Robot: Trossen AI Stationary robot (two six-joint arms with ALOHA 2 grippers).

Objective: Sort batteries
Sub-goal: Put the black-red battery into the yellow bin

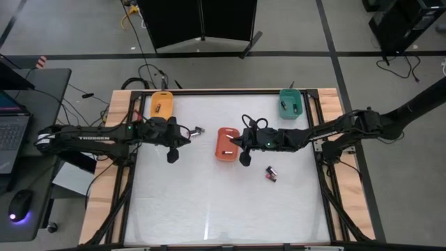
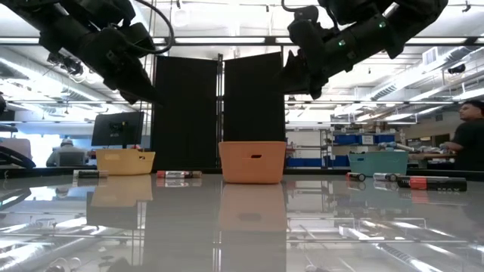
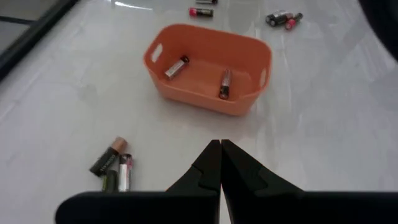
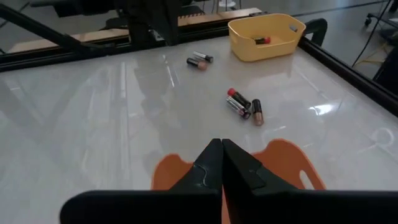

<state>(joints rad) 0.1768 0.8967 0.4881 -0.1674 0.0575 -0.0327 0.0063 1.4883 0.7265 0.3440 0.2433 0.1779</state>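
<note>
A red-orange tray (image 1: pixel 226 143) stands mid-table and holds two batteries (image 3: pixel 176 67) (image 3: pixel 224 83). My right gripper (image 1: pixel 235 141) hovers shut over the tray's rim (image 4: pixel 292 158), nothing between its fingers. My left gripper (image 1: pixel 189 132) is shut too, in the air to the tray's left, near a small cluster of batteries (image 1: pixel 198 130) lying on the table. In the right wrist view this cluster (image 4: pixel 244 104) shows beyond the tray, with two more batteries (image 4: pixel 199 61) farther off. A further pair (image 1: pixel 271 173) lies to the right of the tray.
A yellow-orange tray (image 1: pixel 162 104) with one battery (image 4: pixel 262 40) stands at the far left corner, a teal tray (image 1: pixel 290 103) at the far right. The wide near half of the white table (image 1: pixel 223 209) is bare. A person (image 2: pixel 470 143) stands in the room beyond.
</note>
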